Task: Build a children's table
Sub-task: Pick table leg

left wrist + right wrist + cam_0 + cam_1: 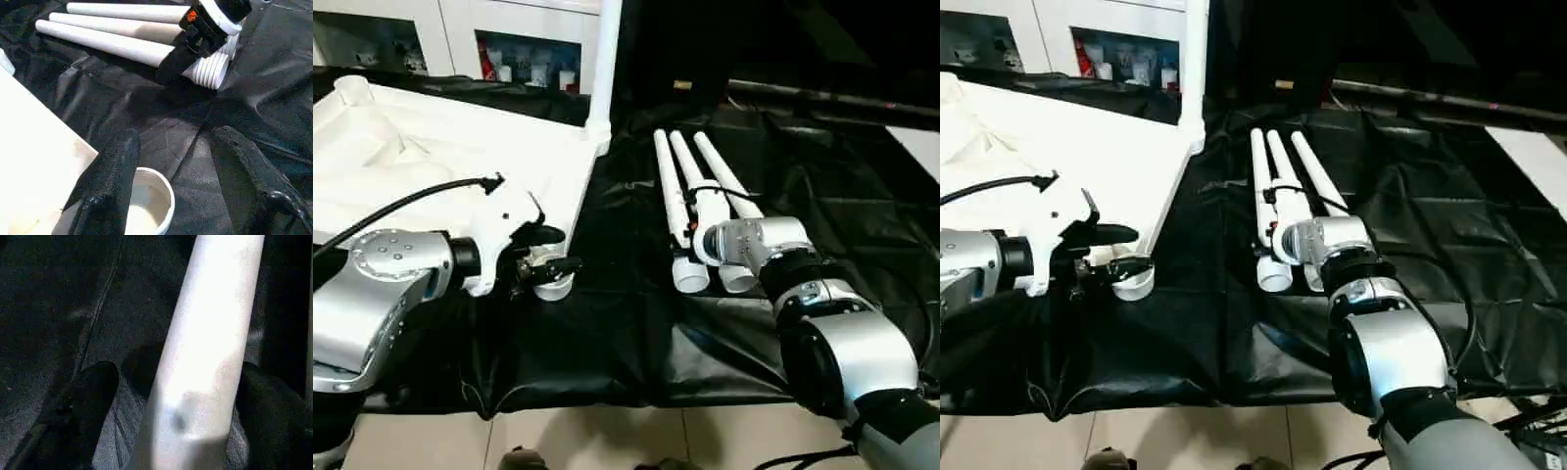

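The children's table top [440,147] lies upside down on the black cloth at the left, white and ribbed. One leg [605,69] stands upright in its far right corner. Three more white legs [672,186] lie side by side in the middle, threaded ends [212,71] toward me. My left gripper [1126,250] is open at the top's near right corner socket [156,196], one finger [107,186] lying over the rim. My right gripper [178,382] is open and straddles the leftmost lying leg [205,333], with a gap on one side.
The black cloth [626,333] hangs over the work table's near edge, with tiled floor [587,441] below. White cabinets [519,39] with small items stand behind. A dark bar [822,98] runs along the back right, and a white surface [920,147] lies at the far right.
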Tool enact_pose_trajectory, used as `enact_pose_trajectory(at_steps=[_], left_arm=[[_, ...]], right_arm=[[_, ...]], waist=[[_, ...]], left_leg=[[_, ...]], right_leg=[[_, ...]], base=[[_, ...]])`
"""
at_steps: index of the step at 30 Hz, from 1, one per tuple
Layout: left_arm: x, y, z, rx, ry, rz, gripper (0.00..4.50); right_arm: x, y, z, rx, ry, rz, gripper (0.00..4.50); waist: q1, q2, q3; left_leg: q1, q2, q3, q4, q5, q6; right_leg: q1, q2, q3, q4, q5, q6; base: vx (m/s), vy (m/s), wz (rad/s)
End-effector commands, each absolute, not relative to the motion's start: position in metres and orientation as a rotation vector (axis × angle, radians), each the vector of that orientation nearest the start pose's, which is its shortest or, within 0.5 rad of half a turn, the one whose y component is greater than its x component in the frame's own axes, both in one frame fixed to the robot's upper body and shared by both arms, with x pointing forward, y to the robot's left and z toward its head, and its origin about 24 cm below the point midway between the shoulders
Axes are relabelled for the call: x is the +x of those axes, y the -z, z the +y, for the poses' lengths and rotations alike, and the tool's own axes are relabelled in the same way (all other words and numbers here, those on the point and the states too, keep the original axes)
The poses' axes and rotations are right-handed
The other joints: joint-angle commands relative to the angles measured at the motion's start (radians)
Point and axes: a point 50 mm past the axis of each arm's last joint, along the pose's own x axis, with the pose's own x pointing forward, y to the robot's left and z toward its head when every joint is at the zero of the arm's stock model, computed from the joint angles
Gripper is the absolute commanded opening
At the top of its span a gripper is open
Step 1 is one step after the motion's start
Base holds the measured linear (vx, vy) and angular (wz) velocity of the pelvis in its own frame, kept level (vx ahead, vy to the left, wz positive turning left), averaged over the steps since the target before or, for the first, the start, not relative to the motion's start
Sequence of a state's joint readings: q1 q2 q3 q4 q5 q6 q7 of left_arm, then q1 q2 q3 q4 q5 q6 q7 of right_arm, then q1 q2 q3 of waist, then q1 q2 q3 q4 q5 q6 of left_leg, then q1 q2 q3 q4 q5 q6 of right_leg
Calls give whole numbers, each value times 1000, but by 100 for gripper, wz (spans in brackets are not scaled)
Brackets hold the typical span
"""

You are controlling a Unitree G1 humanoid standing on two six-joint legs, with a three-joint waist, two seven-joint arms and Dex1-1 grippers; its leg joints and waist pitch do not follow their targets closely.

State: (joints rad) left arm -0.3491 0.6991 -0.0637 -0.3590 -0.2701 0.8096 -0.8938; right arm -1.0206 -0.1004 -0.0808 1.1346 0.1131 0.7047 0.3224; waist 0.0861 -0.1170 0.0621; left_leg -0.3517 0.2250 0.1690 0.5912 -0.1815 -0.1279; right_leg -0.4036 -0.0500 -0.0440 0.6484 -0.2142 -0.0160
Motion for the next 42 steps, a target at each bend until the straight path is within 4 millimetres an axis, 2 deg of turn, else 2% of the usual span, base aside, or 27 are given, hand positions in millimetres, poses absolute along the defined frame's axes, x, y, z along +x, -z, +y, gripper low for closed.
enact_pose_trajectory(at_steps=[1,4,5,9,11,14,15,16,17,18,20,21,22,24,25,26,28,29,30,32,33,34,35,37,38,39,42], left_arm=[[265,-152,176,400,944,350,265],[265,-152,176,402,943,348,265],[264,-151,175,407,957,353,282],[261,-147,170,414,1008,380,305],[264,-147,166,410,991,364,335],[268,-146,162,411,980,348,345],[276,-146,158,404,933,310,359],[280,-147,156,397,901,274,377],[283,-147,154,406,875,245,377],[290,-145,153,412,837,236,390],[292,-144,154,414,826,243,391],[298,-143,153,416,804,244,407],[299,-143,153,413,802,241,407],[308,-145,151,377,764,223,429],[320,-148,148,326,721,182,433],[321,-149,147,322,716,178,433],[330,-151,143,284,690,146,447],[335,-152,141,239,674,139,450],[339,-153,138,194,663,136,450],[345,-157,132,60,664,143,450],[351,-163,125,-132,686,157,450],[353,-165,123,-176,679,168,450],[356,-167,121,-234,677,183,450],[359,-174,107,-335,768,179,450],[359,-174,107,-335,768,179,450],[358,-179,94,-387,849,179,450],[357,-183,84,-422,910,178,450]], right_arm=[[371,-49,-112,74,-360,896,356],[370,-48,-113,67,-350,900,332],[371,-47,-114,65,-339,899,320],[373,-49,-119,112,-298,874,284],[375,-52,-120,170,-287,859,266],[376,-53,-121,211,-278,835,239],[376,-52,-122,261,-277,821,231],[376,-52,-122,288,-278,810,221],[376,-52,-122,312,-280,799,221],[377,-50,-122,364,-281,769,205],[377,-50,-122,375,-279,762,201],[376,-49,-123,402,-279,744,196],[376,-49,-123,405,-280,743,196],[375,-46,-123,446,-283,729,193],[374,-45,-125,475,-291,669,193],[375,-46,-125,477,-292,661,193],[377,-52,-126,505,-317,544,193],[379,-62,-127,515,-354,415,192],[379,-70,-127,521,-388,312,192],[377,-83,-128,534,-454,152,191],[372,-94,-129,593,-525,45,191],[370,-97,-129,608,-555,20,191],[366,-101,-129,627,-609,-19,191],[353,-112,-125,670,-754,-103,191],[353,-112,-125,670,-754,-103,191],[345,-118,-122,686,-838,-131,191],[338,-120,-119,667,-894,-153,191]], waist=[[-4,24,-70],[-3,24,-70],[-3,19,-70],[-1,26,-72],[-1,29,-73],[2,27,-75],[0,32,-76],[6,46,-77],[5,40,-77],[8,57,-77],[7,56,-78],[8,70,-79],[8,65,-78],[8,72,-78],[9,79,-80],[12,78,-79],[15,88,-81],[16,83,-81],[21,93,-83],[20,85,-83],[21,91,-86],[27,90,-88],[23,87,-86],[34,87,-83],[34,87,-83],[33,84,-81],[35,88,-79]], left_leg=[[2,-2,14,-59,-62,-63],[3,-1,14,-59,-68,-68],[3,-2,14,-59,-68,-68],[4,-2,13,-60,-79,-77],[3,-2,13,-59,-83,-79],[4,-2,13,-58,-87,-76],[1,-3,12,-58,-90,-76],[4,-3,10,-57,-91,-77],[2,-3,11,-57,-89,-68],[1,-3,8,-58,-99,-68],[2,-4,8,-56,-107,-67],[0,-7,5,-55,-110,-64],[1,-6,7,-56,-111,-59],[1,-7,7,-55,-116,-53],[0,-9,7,-53,-116,-47],[-1,-9,7,-52,-112,-43],[-2,-7,4,-54,-117,-39],[-2,-6,5,-53,-118,-33],[-1,-5,5,-52,-110,-27],[-3,-8,8,-50,-100,-14],[-2,-12,10,-46,-77,6],[-2,-7,4,-47,-64,21],[-6,-11,6,-48,-62,30],[-3,-10,5,-48,-70,61],[-3,-10,5,-48,-70,61],[-5,-10,4,-50,-72,66],[-2,-6,5,-52,-100,55]], right_leg=[[55,-60,41,-50,31,-175],[55,-61,41,-51,23,-171],[55,-60,41,-52,20,-169],[53,-60,41,-49,20,-165],[55,-59,40,-49,33,-166],[55,-59,39,-49,42,-171],[58,-57,39,-50,58,-173],[58,-59,39,-48,65,-177],[60,-59,39,-49,76,-183],[60,-62,38,-50,76,-186],[61,-60,37,-51,82,-189],[63,-60,36,-48,81,-198],[62,-60,36,-53,78,-199],[63,-59,37,-54,76,-214],[65,-60,37,-56,78,-220],[67,-61,38,-56,80,-221],[69,-65,37,-57,64,-223],[68,-65,38,-59,60,-222],[68,-67,37,-57,74,-222],[71,-63,39,-58,99,-226],[72,-60,39,-54,152,-245],[71,-63,37,-52,176,-262],[73,-58,36,-52,179,-265],[75,-62,36,-59,156,-263],[75,-62,36,-59,156,-263],[75,-62,34,-63,123,-261],[69,-67,34,-69,57,-260]], base=[[0,0,0],[0,0,0],[0,0,0],[0,0,0],[0,0,0],[0,0,0],[0,0,0],[0,0,0],[0,0,0],[0,0,0],[0,0,0],[0,0,0],[0,0,0],[0,0,0],[0,0,0],[0,0,0],[0,0,0],[0,0,0],[0,0,0],[0,0,0],[0,0,0],[0,0,0],[0,0,0],[0,0,0],[0,0,0],[0,0,0],[0,0,0]])
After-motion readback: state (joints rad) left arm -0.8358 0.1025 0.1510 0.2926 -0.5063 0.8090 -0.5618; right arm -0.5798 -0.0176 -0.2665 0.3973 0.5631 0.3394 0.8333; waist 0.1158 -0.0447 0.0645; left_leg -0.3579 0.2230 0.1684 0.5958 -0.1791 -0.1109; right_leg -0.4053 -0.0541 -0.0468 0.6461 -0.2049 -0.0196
